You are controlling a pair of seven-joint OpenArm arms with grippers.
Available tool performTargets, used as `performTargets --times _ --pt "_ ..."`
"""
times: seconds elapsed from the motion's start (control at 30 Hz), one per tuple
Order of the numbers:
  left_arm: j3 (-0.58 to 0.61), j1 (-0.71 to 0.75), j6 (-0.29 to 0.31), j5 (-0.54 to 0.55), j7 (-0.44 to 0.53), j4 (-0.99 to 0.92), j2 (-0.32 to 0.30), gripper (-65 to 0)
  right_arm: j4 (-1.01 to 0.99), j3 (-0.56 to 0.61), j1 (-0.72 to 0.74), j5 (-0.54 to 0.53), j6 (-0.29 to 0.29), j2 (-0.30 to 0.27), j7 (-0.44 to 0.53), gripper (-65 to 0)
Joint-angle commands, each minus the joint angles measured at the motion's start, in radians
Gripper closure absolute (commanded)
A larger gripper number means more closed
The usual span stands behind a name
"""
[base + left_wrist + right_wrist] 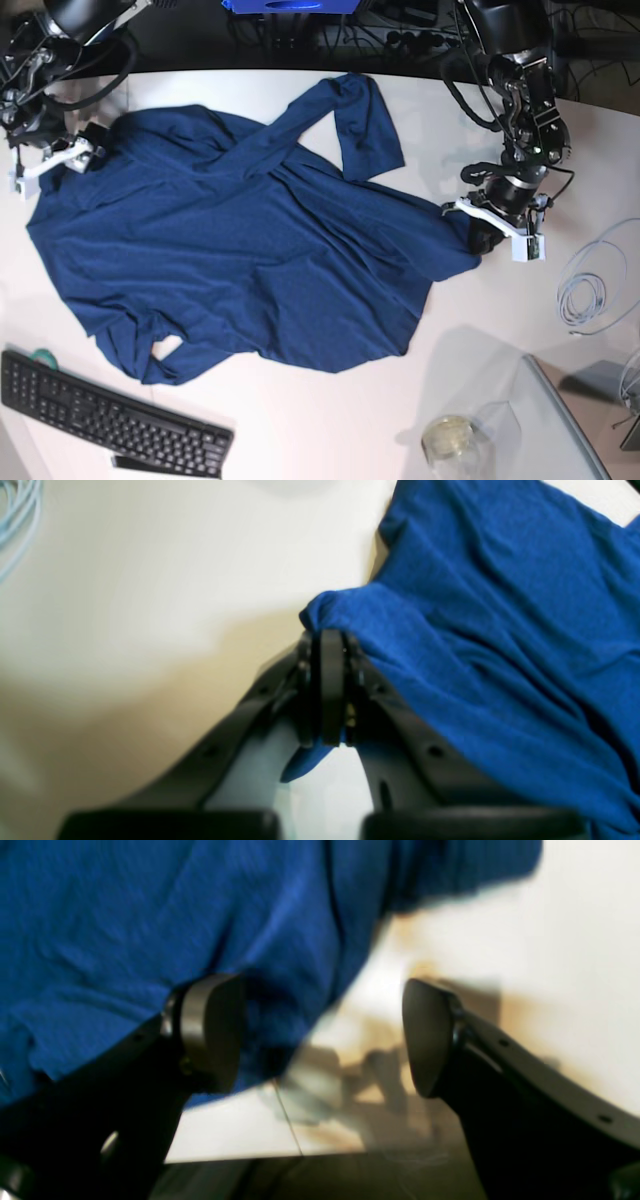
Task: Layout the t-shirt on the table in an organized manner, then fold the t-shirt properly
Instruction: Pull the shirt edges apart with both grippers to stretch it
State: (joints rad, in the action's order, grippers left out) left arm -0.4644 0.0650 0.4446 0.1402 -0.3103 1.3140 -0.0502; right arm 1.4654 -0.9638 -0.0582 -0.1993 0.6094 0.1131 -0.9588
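Base view shows the t-shirt (250, 260) spread but rumpled across the desk (330, 420), between both arms. Left end effector (327, 645) is clamped on a fabric corner; right end effector (322, 1035) gapes empty, cloth just beside one pad. Best practice now: re-pinch the far edge, then pull outward evenly to flatten wrinkles.

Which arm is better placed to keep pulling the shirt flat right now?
Likely the left: its pincer is shut on the t-shirt edge. The right pincer is open, holding nothing, with cloth beside one finger.
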Motion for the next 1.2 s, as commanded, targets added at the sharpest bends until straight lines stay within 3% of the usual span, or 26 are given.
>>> performTargets --times 0.0,0.2,0.27,0.37,0.4,0.57,0.8,1.0,1.1,1.17 --pt "-0.006 -0.014 0.003 0.016 0.021 0.017 -0.007 0.0 0.002 0.001 0.011 -0.006 0.005 -0.013 0.014 -46.2" --pt "-0.006 0.005 0.003 0.016 0.023 0.023 -0.009 0.0 -0.085 -0.001 0.037 -0.006 0.005 -0.017 0.021 -44.0" --pt "-0.009 0.005 0.003 0.016 0.023 0.023 -0.009 0.0 -0.075 -0.004 0.034 -0.006 0.005 -0.017 0.014 -32.4" --pt "-0.01 0.006 0.003 0.016 0.023 0.023 -0.009 0.0 -0.013 -0.007 0.024 -0.007 0.007 -0.016 -0.021 -2.4" --pt "-0.01 0.006 0.003 0.016 0.023 0.023 -0.01 0.0 0.013 -0.007 0.022 -0.007 0.007 -0.016 -0.045 0.0" --pt "-0.01 0.026 0.003 0.017 0.023 0.088 -0.026 0.0 0.162 -0.001 0.027 -0.016 0.007 -0.01 -0.165 0.0" --pt "-0.01 0.081 0.003 0.017 0.021 0.23 -0.027 0.0 0.347 -0.01 0.025 -0.141 -0.001 -0.017 -0.323 0.0" --pt "-0.01 0.134 0.003 0.017 0.021 0.267 -0.03 0.0 0.377 -0.01 0.024 -0.137 -0.01 -0.013 -0.337 0.0" --pt "-0.01 0.146 0.003 0.017 0.023 0.247 -0.03 0.0 0.274 -0.04 0.019 -0.137 -0.075 -0.01 -0.331 0.0" --pt "-0.01 0.149 0.003 0.017 0.024 0.238 -0.03 0.0 0.196 -0.071 0.019 -0.139 -0.088 -0.01 -0.297 0.0"
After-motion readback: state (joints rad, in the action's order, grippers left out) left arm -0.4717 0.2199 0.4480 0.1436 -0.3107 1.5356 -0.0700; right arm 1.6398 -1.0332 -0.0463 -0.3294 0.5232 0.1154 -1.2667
